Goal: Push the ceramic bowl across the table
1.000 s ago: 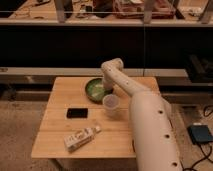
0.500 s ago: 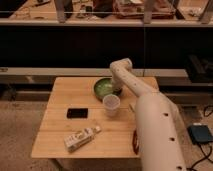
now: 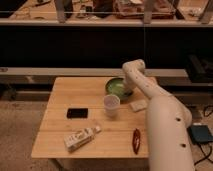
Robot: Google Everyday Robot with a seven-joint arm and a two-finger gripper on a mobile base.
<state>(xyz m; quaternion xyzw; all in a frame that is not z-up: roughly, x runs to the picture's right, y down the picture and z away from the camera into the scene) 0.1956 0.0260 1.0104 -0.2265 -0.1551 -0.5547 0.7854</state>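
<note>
The white arm [image 3: 155, 107] reaches forward, elbow bent, gripper [image 3: 128, 91] lowered.

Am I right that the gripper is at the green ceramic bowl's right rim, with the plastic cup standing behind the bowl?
Not quite. The camera view shows the plastic cup in front of the ceramic bowl, nearer the camera, not behind it. The rest holds: the gripper is at the bowl's right rim.

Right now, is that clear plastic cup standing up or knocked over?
Upright: the cup shows its open rim on top, beside the green bowl. The hand sits at the bowl's right edge.
</note>
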